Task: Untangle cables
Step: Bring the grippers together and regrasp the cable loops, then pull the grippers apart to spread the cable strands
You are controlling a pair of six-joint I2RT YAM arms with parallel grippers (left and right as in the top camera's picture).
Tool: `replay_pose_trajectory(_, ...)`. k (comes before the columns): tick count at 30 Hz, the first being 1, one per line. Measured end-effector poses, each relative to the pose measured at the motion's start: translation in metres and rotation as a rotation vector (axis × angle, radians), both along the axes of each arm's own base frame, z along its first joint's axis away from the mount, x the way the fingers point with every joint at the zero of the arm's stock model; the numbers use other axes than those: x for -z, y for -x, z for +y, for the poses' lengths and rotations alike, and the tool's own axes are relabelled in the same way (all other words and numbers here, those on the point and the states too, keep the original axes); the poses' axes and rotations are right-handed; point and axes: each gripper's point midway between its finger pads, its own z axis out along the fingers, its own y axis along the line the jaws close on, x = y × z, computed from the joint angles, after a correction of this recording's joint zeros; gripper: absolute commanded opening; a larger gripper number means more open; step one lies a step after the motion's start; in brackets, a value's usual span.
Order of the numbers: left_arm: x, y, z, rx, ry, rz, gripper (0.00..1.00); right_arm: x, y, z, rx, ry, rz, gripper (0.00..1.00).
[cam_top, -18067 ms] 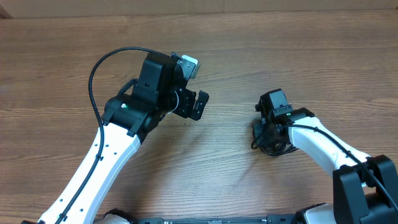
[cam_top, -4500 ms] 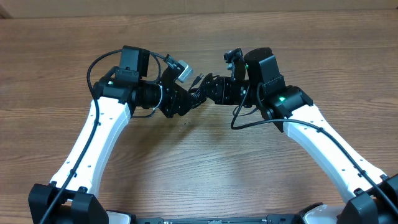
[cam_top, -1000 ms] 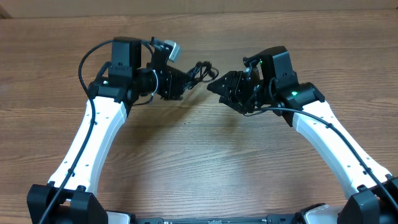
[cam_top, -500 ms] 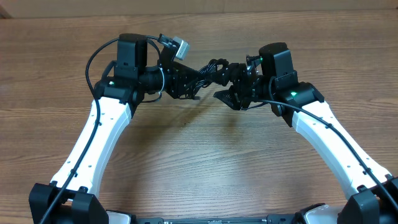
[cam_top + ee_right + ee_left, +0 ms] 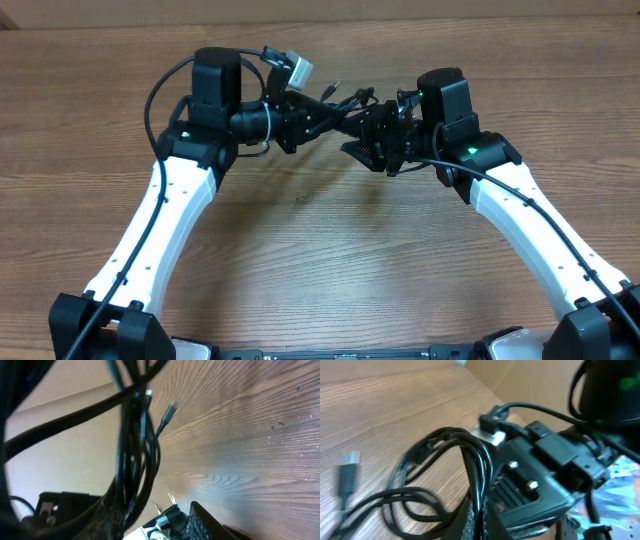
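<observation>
We see the bundle of thin black flexible cables (image 5: 338, 104) held up off the brown wood-grain tabletop (image 5: 320, 260), strung across the short gap between the two grippers. The left gripper (image 5: 303, 122) is clamped on the cables. In its wrist view the strands run straight down into its closed jaws and the loops fan out just ahead of it. We judge this grip to be the anchor. It holds the tangle in the air, where a strand can be drawn free rather than dragged over the wood.

The right gripper (image 5: 372, 138) faces the left one, almost touching it. In its own wrist view its two black fingers (image 5: 202, 521) stand apart. Several strands hang between them, closer to one finger than the other, so it surrounds part of the bundle without pinching it. We take this as lining up to seize a few strands and pull them away from the anchored side.

A loose strand ending in a small black plug (image 5: 347, 476) trails out ahead and to one side of the left gripper. A thinner tip (image 5: 169, 412) hangs beyond the right gripper's fingers.

We can read no brand, label or writing anywhere. A blurred colourful patch (image 5: 622, 472) at the edge of the left wrist view is illegible.
</observation>
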Motion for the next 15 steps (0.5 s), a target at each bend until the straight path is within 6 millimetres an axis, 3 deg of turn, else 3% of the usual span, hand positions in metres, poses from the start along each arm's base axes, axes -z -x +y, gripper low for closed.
replay_pose_trajectory(5, -0.001, 0.009, -0.014, 0.035, 0.007, 0.007, 0.04, 0.002, -0.003, -0.002, 0.018, 0.014, -0.003, 0.4)
replay_pose_trajectory(15, -0.004, 0.009, -0.016, 0.014, 0.033, 0.065, 0.04, 0.0, -0.013, -0.005, 0.056, 0.03, -0.042, 0.41)
